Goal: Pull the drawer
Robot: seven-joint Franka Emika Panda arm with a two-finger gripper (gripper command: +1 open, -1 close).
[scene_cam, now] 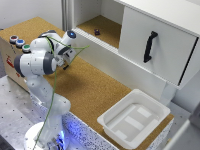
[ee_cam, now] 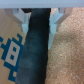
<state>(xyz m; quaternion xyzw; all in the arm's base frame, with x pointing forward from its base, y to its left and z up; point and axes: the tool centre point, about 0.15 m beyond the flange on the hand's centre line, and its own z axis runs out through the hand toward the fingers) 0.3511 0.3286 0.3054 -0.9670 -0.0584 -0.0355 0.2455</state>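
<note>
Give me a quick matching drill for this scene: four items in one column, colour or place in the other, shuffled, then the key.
Items:
1. sliding door
2. handle
3. tub
4. buttons

Descriptions:
A. black upright bar
B. white, shallow, near the cork counter's front edge
C. on a box at the exterior view's left
D. large white panel at the exterior view's right

Pairs: 1-D, 2-A, 3-B, 4-C
</note>
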